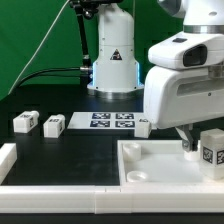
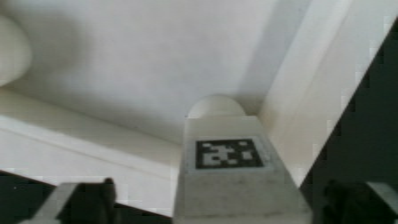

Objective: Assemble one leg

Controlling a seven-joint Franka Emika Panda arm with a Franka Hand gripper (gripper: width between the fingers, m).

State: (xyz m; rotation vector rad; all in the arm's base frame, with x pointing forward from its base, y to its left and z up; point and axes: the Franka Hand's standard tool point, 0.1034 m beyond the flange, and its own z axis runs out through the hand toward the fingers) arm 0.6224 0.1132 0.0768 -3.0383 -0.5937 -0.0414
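A black table (image 1: pixel 70 150) stands before a green backdrop (image 1: pixel 30 40). The marker board (image 1: pixel 112 121) lies mid-table, with two other legs (image 1: pixel 25 122) toward the exterior view's left. A white arm (image 1: pixel 185 85) reaches down at the exterior view's right, over a white tray (image 1: pixel 140 165). Its gripper (image 2: pixel 228 190) is spread wide, with one finger (image 2: pixel 75 203) on each side of the leg (image 1: pixel 212 150) and gaps showing. The leg is a small white block with a black-and-white tag. It stands upright at an inside corner of the tray.
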